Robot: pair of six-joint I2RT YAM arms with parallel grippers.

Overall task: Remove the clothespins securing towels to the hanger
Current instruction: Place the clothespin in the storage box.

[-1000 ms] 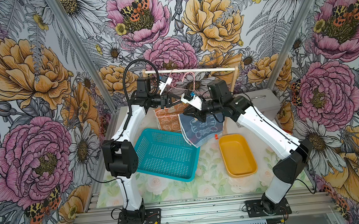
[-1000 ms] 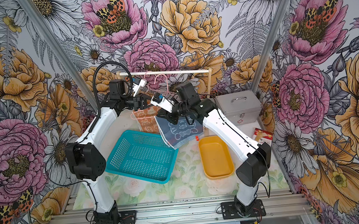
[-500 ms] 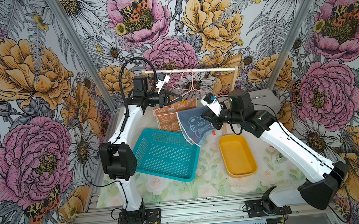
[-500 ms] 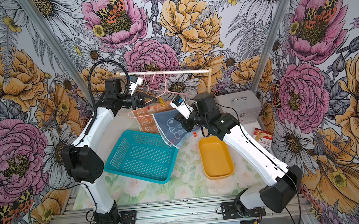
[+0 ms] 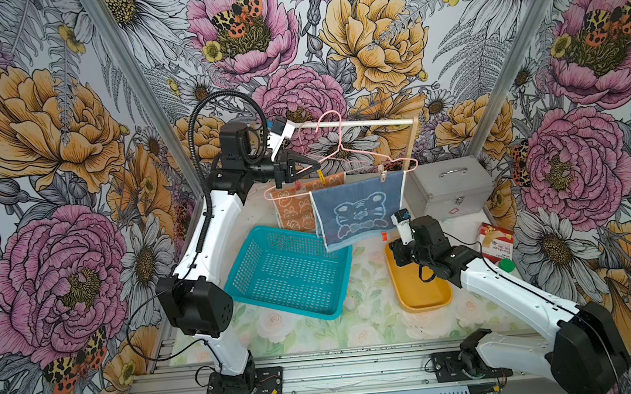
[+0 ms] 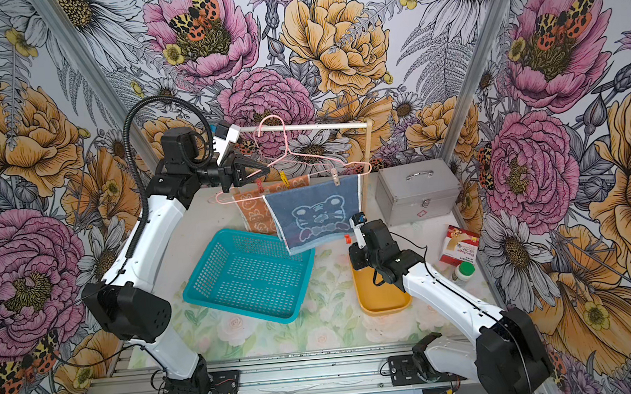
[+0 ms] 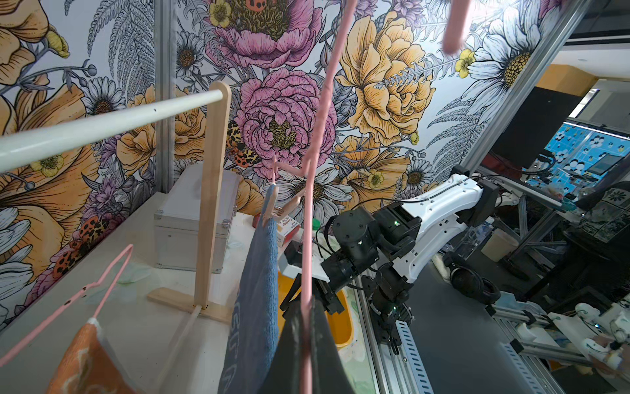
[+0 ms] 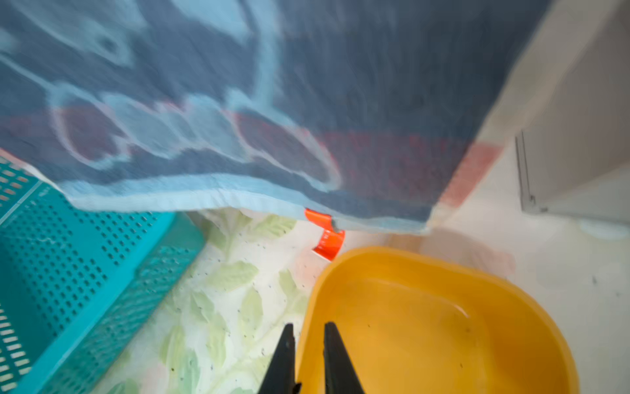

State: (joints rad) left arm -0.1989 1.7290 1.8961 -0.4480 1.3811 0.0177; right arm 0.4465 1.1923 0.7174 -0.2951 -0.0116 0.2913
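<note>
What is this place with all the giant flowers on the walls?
Probably a robot practice booth, dressed up like a laundry corner: two robot arms bolted to a metal rail, flower-papered walls, and towels pegged on a pink hanger.

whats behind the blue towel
The orange towel hangs behind the blue towel; only its left part and top edge show. A small orange-red piece pokes out under the hem, the rest of it covered. Anything else behind is hidden.
</note>
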